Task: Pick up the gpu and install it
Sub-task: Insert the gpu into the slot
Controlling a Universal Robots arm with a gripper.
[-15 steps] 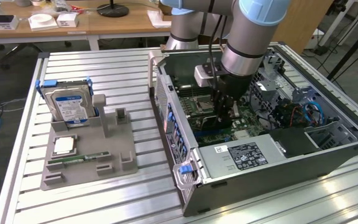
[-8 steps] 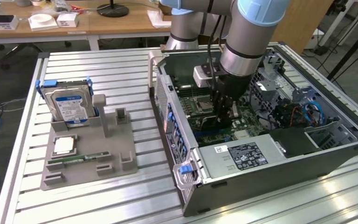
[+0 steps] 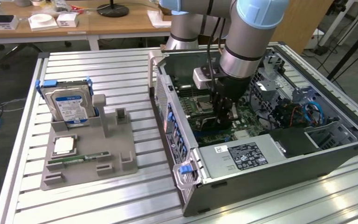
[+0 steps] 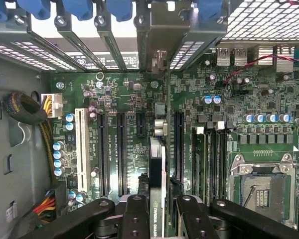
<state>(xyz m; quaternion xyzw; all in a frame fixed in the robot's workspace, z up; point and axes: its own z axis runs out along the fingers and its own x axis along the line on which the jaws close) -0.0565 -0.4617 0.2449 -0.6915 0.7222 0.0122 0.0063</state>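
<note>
My gripper (image 3: 223,114) reaches down inside the open PC case (image 3: 328,154), over the green motherboard (image 4: 124,144). It is opening to let go of the gpu (image 4: 158,164), a thin dark card seen edge-on between the two black fingers (image 4: 135,214). The card stands upright among the long black expansion slots (image 4: 120,149), and its far end reaches the metal bracket openings (image 4: 162,55) at the case's rear wall. In the exterior view the gpu (image 3: 210,123) is a dark shape just below the fingers. I cannot tell whether its edge sits in a slot.
A grey holder tray (image 3: 123,140) lies on the slatted table at the exterior view's left, with a silver hard drive (image 3: 70,105), a CPU (image 3: 64,144) and a RAM stick (image 3: 79,158). The CPU socket (image 4: 259,189) and a cable bundle (image 4: 27,109) flank the slots.
</note>
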